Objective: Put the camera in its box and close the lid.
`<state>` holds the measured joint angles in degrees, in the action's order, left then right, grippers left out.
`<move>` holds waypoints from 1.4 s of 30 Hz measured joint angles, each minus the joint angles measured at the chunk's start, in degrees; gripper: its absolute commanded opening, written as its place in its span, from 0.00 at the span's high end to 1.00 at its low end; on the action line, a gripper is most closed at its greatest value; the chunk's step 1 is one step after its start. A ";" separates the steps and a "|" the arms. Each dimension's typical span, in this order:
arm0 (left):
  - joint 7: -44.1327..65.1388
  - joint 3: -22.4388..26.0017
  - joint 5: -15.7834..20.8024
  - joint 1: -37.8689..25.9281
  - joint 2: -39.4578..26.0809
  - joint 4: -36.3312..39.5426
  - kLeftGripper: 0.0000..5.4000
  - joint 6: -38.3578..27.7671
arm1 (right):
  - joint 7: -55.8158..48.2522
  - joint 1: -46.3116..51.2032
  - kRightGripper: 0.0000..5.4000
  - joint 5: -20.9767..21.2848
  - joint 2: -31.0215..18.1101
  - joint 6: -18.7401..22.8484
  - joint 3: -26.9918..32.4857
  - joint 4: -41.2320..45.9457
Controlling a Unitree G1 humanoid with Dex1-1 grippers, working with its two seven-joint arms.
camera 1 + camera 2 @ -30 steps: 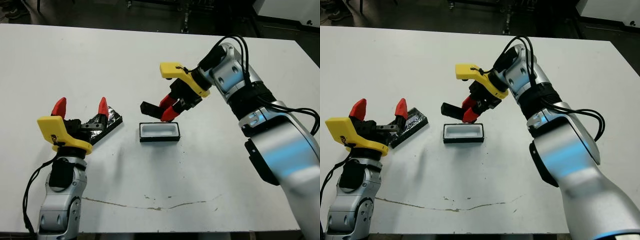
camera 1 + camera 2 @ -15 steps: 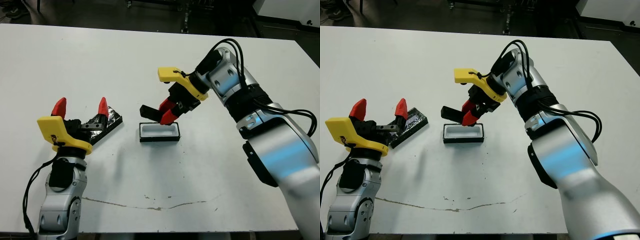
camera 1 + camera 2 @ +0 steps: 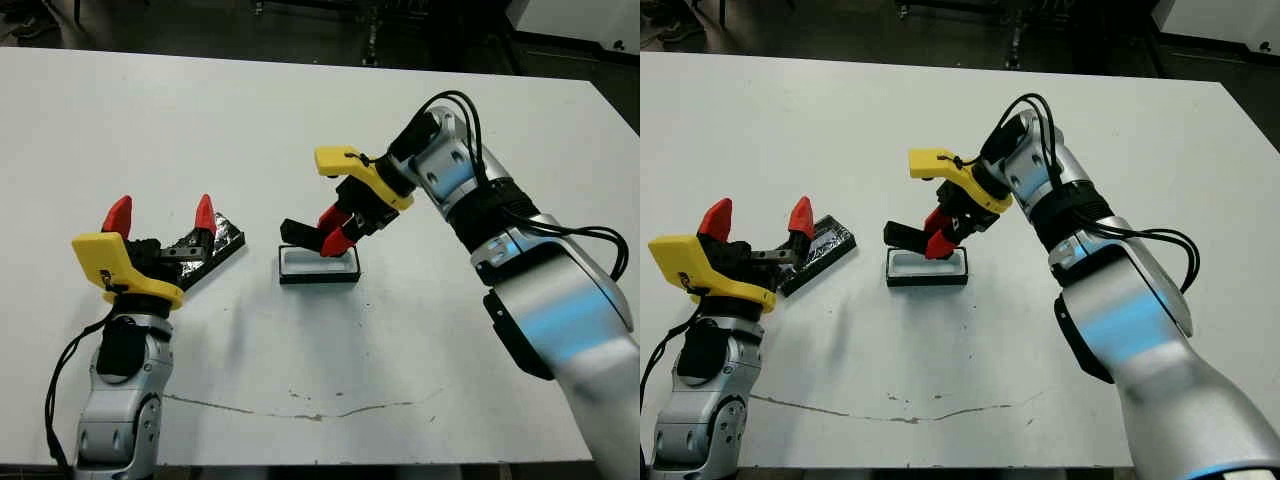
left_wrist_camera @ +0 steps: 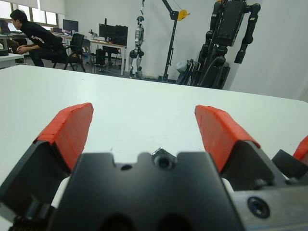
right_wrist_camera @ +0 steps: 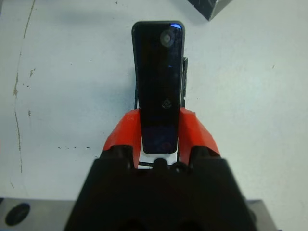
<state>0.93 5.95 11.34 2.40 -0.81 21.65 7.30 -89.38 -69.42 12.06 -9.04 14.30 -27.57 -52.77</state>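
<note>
Camera (image 3: 302, 231), clenched in right gripper (image 3: 334, 237), is hovering just above box (image 3: 319, 266), long axis aligned; left gripper (image 3: 160, 214) is idling spread beside it.

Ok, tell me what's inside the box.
The box shows only its white lining. The camera is clamped in the right gripper above it, hiding part of the inside.
</note>
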 measured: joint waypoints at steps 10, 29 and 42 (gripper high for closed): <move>0.00 0.02 0.24 0.03 0.01 0.00 0.00 0.00 | 1.41 0.17 0.69 -0.01 0.04 -1.05 0.00 -0.37; 0.01 0.08 0.33 0.07 0.00 0.00 0.00 0.00 | 1.52 1.12 0.69 -0.02 0.05 -1.04 0.00 -0.05; 0.02 0.13 0.33 0.07 0.00 -0.01 0.00 0.00 | 1.61 2.15 0.69 0.03 0.02 -1.11 -0.10 1.30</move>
<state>0.95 6.08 11.67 2.47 -0.81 21.64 7.30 -87.77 -67.27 12.10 -9.02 13.19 -27.67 -51.47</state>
